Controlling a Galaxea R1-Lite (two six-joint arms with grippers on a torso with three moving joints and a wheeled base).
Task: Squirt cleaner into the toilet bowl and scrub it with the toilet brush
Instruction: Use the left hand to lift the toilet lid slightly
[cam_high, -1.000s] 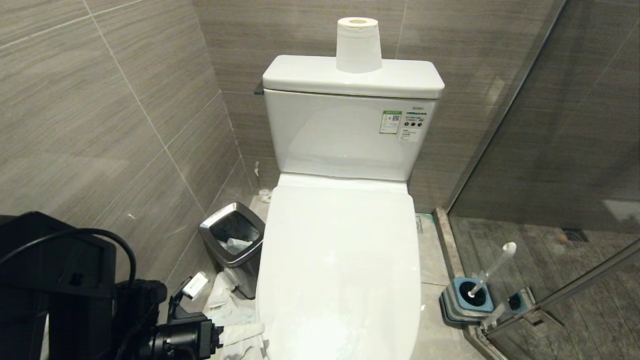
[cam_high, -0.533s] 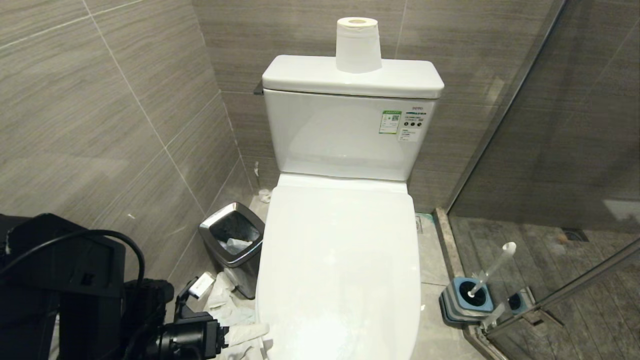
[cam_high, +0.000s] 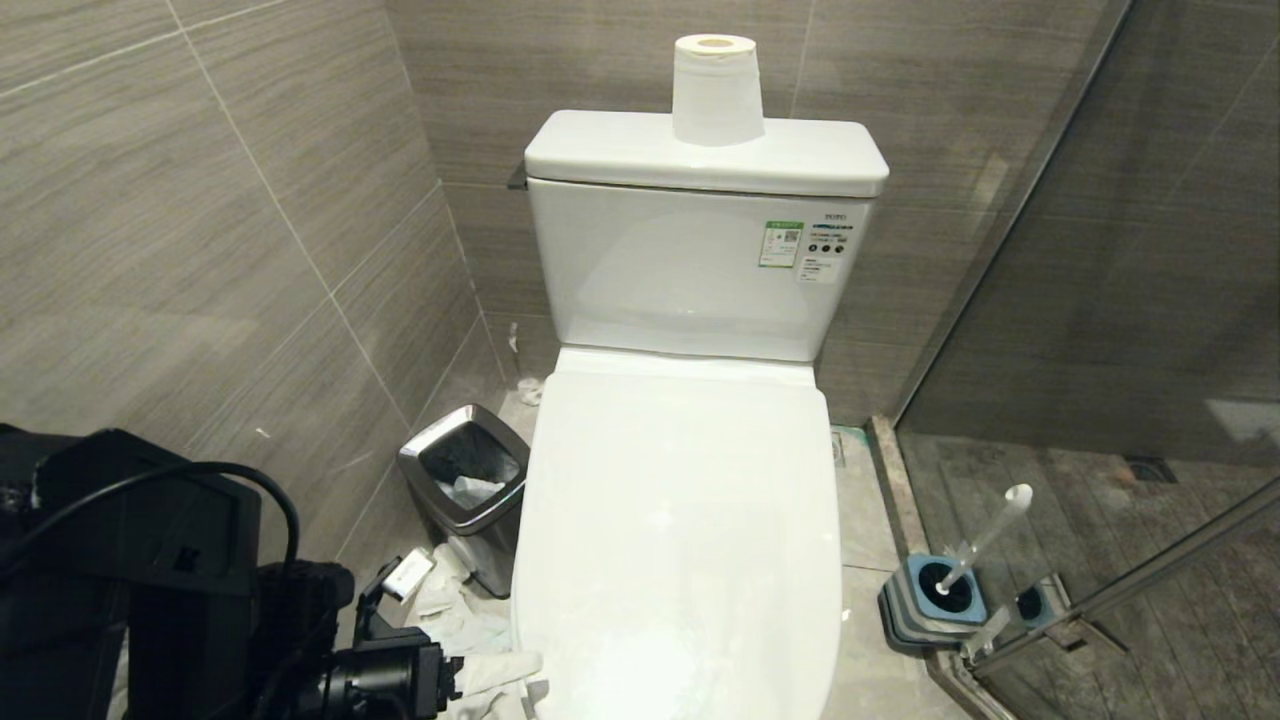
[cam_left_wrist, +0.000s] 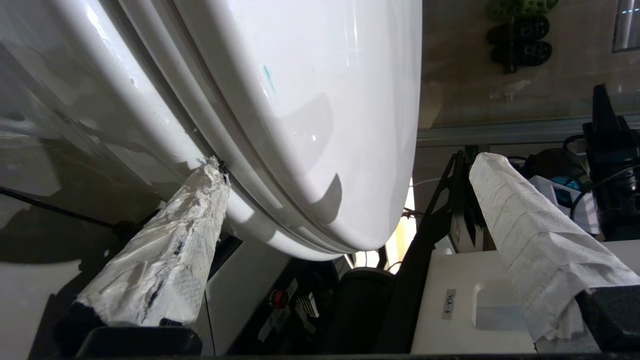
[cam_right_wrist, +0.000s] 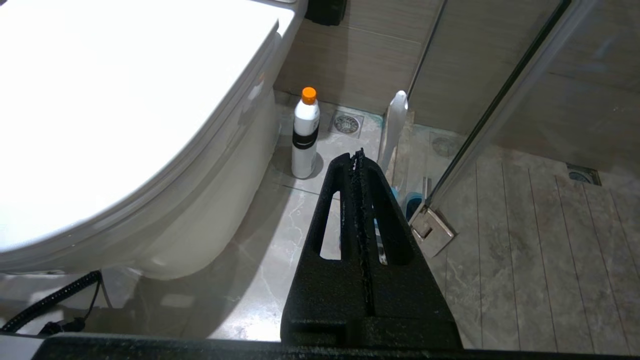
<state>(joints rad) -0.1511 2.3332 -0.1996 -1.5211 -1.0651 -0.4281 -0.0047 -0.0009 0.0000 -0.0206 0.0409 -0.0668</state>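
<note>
- Toilet lid (cam_high: 680, 520) down over the toilet bowl (cam_right_wrist: 200, 220); bowl's inside hidden.
- Left gripper (cam_left_wrist: 345, 180) low at the front left edge of the toilet, paper-wrapped fingers (cam_left_wrist: 165, 250) spread wide apart, one fingertip touching the seam under the lid rim, the other out past the lid's front edge; nothing held.
- Same left gripper (cam_high: 490, 675) seen from the head at bottom left, black arm housing and cable behind it.
- Right gripper (cam_right_wrist: 358, 155) hanging over the floor right of the toilet, black fingers pressed together, empty.
- Cleaner bottle (cam_right_wrist: 305, 135), white with orange cap, upright on the floor just beside the bowl's right flank, near a round floor drain (cam_right_wrist: 347, 124).
- Toilet brush (cam_high: 985, 535) leaning in its square blue-grey holder (cam_high: 915, 605) on the floor to the right of the toilet, against the glass shower partition (cam_high: 1150, 300).
- Toilet paper roll (cam_high: 716, 90) upright on the tank lid (cam_high: 600, 155).
- Steel-rimmed waste bin (cam_high: 465, 480) on the floor left of the toilet, crumpled paper (cam_high: 450, 610) beside it.
</note>
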